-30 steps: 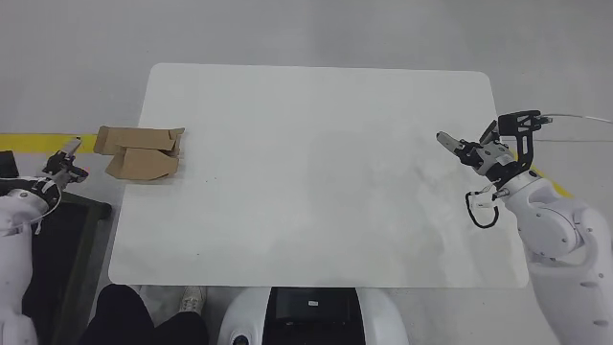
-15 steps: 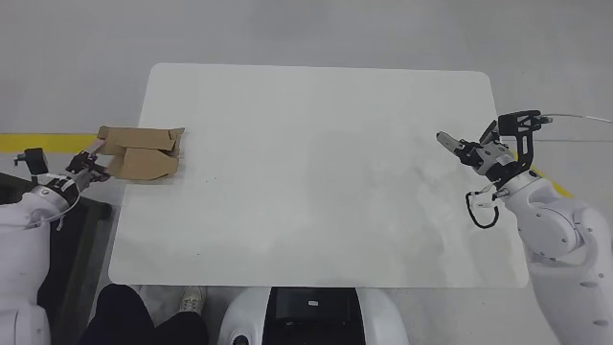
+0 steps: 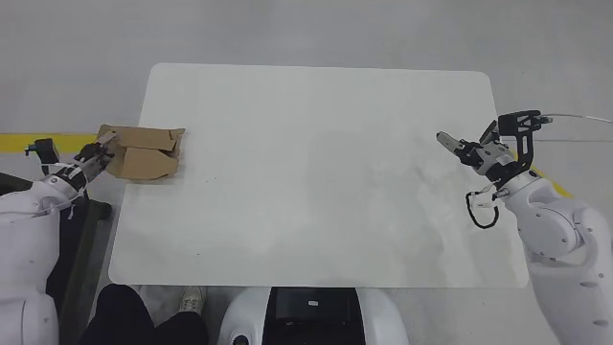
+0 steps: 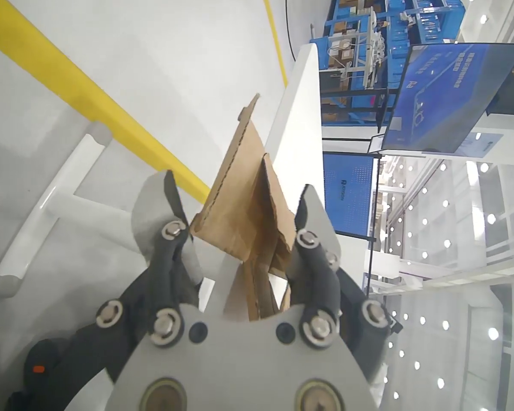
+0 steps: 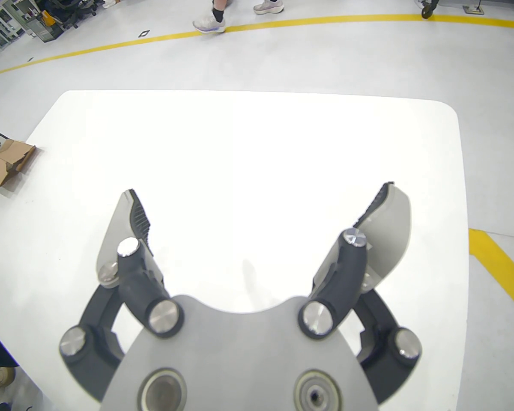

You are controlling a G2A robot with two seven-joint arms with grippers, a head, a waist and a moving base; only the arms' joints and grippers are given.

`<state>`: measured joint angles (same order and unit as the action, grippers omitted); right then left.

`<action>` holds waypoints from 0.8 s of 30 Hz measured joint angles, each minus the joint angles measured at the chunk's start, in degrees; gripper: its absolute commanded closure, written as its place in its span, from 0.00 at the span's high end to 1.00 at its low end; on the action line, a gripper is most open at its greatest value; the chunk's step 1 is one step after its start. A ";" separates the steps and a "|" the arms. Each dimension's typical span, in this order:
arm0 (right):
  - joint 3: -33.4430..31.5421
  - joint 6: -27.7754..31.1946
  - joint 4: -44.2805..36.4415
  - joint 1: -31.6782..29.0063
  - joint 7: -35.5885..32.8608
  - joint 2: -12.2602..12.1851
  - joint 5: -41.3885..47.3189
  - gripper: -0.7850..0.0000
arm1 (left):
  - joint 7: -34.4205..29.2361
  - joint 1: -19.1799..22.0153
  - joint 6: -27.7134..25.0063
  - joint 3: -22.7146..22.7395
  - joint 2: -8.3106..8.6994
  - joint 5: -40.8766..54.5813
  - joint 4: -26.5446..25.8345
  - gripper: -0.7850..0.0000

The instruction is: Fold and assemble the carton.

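Straddling the carton (image 4: 244, 215) with my left gripper (image 4: 237, 181), I have the fingers parted on either side of its flattened flaps, not clamped. The cardboard lies at the left edge of the table (image 3: 316, 201), partly overhanging it. Closing on one loose flap alone could, I judge, bend it or drag the whole piece off that edge. Farther in, the table's middle gives broad room to slide and fold, and my right gripper (image 5: 259, 188) hangs spread wide above the right side, well apart.
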<state>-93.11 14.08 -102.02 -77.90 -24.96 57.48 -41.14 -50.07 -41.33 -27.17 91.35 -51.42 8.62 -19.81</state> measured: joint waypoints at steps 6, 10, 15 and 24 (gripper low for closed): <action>0.00 0.00 0.00 0.00 0.00 0.00 0.00 1.00 | -2.90 1.22 0.73 0.38 -0.14 2.88 -0.14 0.00; 0.00 0.00 0.00 0.00 0.00 0.00 0.00 1.00 | -4.38 1.91 1.02 0.54 -0.14 4.22 -0.63 0.00; 0.00 0.00 0.00 0.00 0.00 0.00 0.00 1.00 | -7.20 3.52 2.26 0.64 -0.33 6.62 -2.38 0.00; 0.00 0.00 0.00 0.00 0.00 0.00 0.00 1.00 | -8.62 7.54 1.74 -3.39 -2.76 8.89 -7.51 0.00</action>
<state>-93.11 14.08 -102.02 -77.90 -24.96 57.48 -41.14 -58.70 -33.79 -25.42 87.96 -54.18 17.51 -27.32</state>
